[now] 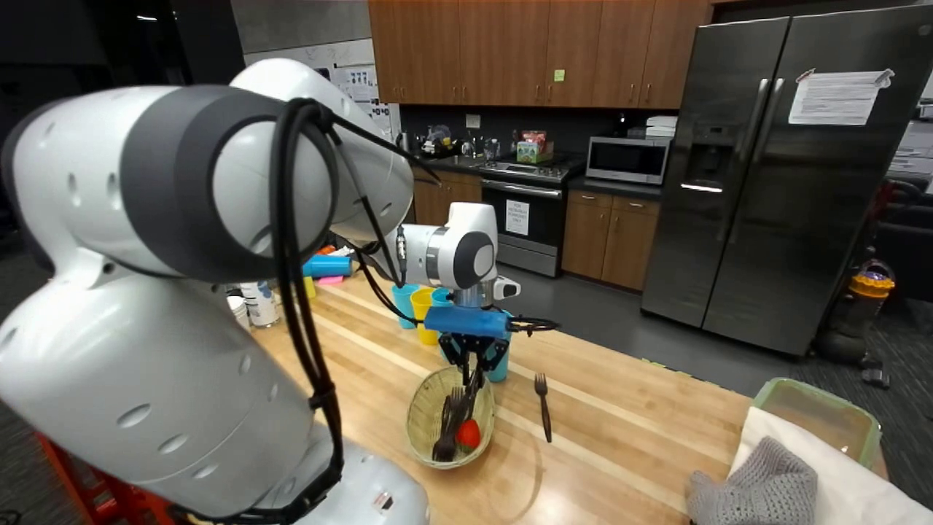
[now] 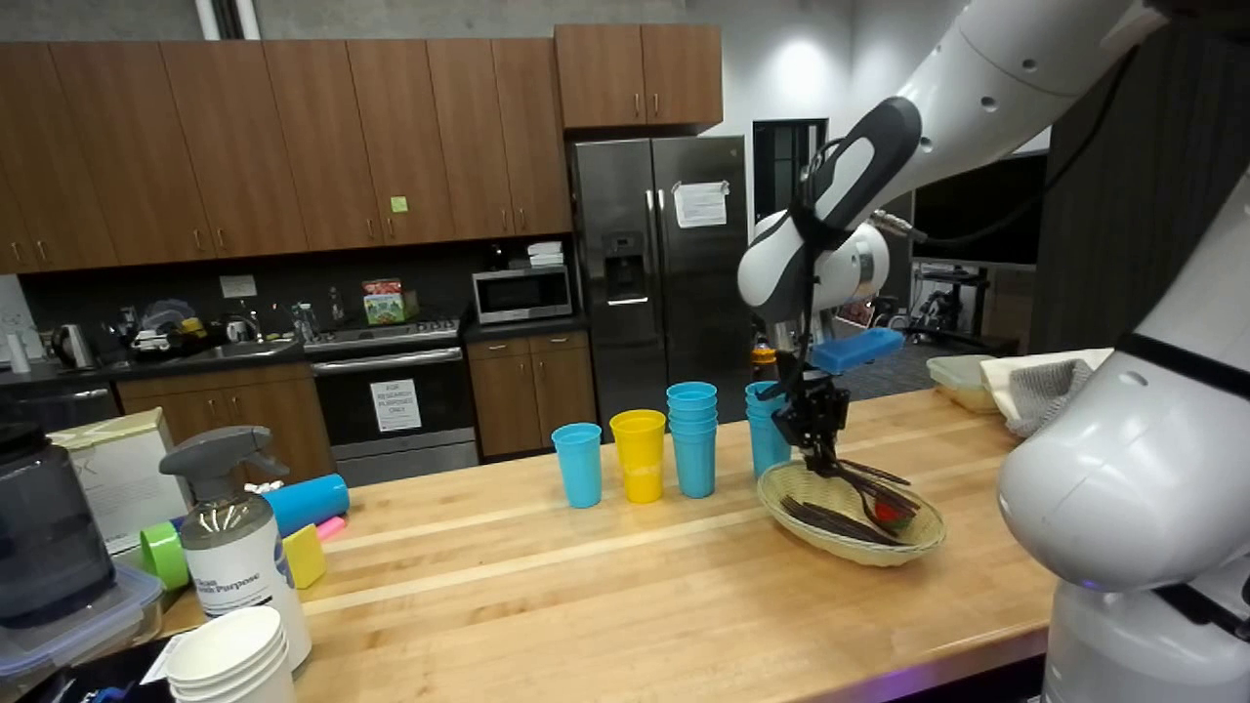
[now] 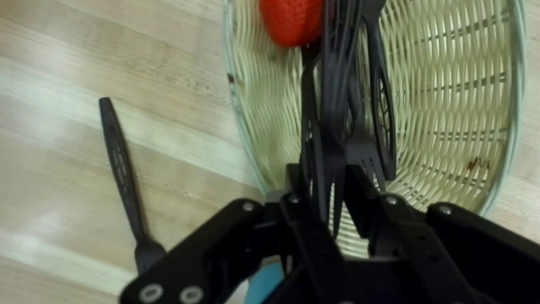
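Observation:
Over the pale woven basket (image 1: pixel 425 408), my gripper (image 3: pixel 322 185) is shut on several black plastic utensils (image 3: pixel 333 105), at least one of them a fork. The held bunch slants down into the basket, as an exterior view shows at the utensils (image 2: pixel 864 476). Under and beside it lie other black forks (image 1: pixel 446 443) in the basket. A red strawberry (image 3: pixel 291 21) rests there too, partly covered by the bunch. Outside the basket, a single black fork (image 1: pixel 544 408) lies on the wooden table. Exactly how many pieces are gripped cannot be made out.
Close behind the gripper stand blue cups (image 2: pixel 769 430), with a cup stack (image 2: pixel 692 439), a yellow cup (image 2: pixel 640 454) and another blue cup (image 2: pixel 578 467) in a row. A grey cloth (image 1: pixel 758 485) and a green-rimmed container (image 1: pixel 816 408) sit at one end, a spray bottle (image 2: pixel 234 557) at the other.

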{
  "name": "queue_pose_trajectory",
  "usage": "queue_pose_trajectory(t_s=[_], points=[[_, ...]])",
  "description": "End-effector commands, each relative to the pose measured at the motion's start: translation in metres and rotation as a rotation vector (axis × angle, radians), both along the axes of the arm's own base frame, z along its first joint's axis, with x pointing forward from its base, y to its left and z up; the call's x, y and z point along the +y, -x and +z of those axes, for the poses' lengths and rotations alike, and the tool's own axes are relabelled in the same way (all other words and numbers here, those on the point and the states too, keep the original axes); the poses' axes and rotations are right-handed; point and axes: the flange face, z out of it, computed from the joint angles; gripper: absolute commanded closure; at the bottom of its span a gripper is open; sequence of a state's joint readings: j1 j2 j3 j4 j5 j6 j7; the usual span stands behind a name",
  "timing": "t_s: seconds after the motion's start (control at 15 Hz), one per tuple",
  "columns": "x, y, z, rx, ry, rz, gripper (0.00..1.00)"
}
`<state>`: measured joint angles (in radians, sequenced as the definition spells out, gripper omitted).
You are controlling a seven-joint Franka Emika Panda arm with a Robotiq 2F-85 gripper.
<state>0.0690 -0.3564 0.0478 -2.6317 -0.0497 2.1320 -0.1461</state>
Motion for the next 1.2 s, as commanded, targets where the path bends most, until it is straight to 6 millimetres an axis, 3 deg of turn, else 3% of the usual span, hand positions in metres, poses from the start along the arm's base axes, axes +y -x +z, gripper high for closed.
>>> queue_pose_trajectory(t_s=[0.0,0.33,0.6,0.8,1.13], points=[[-0.007,0.015,0.044,-0.060,0.052,0.002,0.94],[-0.004,0.016,0.095,-0.113,0.112,0.042,0.94],[0.011,0.011,0.133,-0.169,0.169,0.103,0.94],[0.032,0.005,0.159,-0.205,0.218,0.171,0.94],[0.085,-0.001,0.197,-0.256,0.288,0.296,0.94]])
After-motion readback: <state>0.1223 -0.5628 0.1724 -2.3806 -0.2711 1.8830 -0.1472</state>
